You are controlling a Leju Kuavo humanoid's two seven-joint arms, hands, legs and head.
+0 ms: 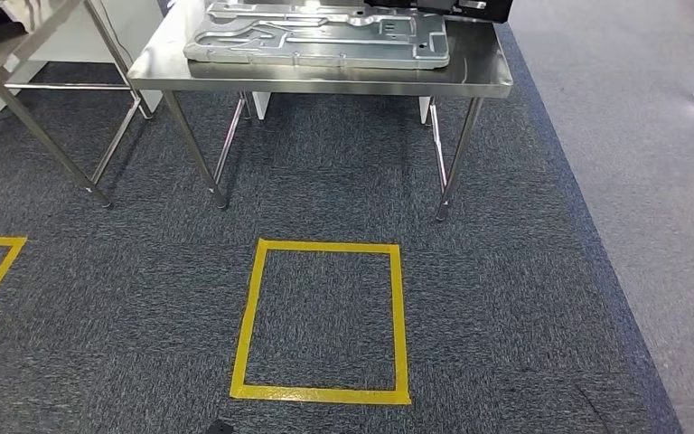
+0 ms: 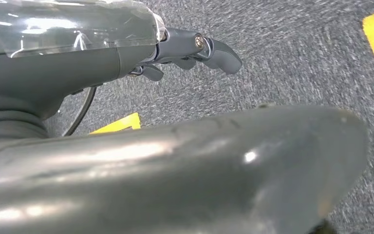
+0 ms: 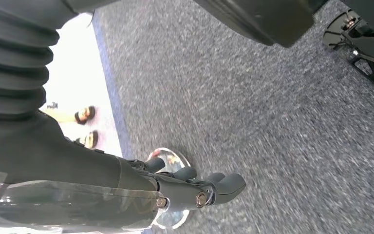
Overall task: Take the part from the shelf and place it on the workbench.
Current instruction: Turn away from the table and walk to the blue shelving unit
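Robot hand on the left (image 2: 195,53) hung at my side over the carpet (image 2: 282,58), fingers slack and only slightly bent, holding nothing. The right robot hand (image 3: 195,187) hung the same way, fingers side by side, lightly bent and empty. In the right wrist view a person's feet (image 3: 85,126) stood on the pale floor just past the carpet edge, so I judged any swing of that arm had to be kept tight.

Ahead on the carpet lay the yellow square (image 1: 321,321), and beyond it the steel desk (image 1: 325,80). The part (image 1: 316,41), a wide flat grey casting, lay on the desk top, close to its front edge and reaching almost to its right end. A second desk (image 1: 0,72) stood apart to the left.

With both hands empty and the part out of reach, I took the step in hand to be the walk-up. To do it well I would have planted the feet inside the square, squared the body to the desk's front edge, and kept both arms down until I stopped. The casting looked broad and heavy, so I reckoned on both hands, one at each end, lifting level. I could not tell whether this desk served as the shelf or the workbench.
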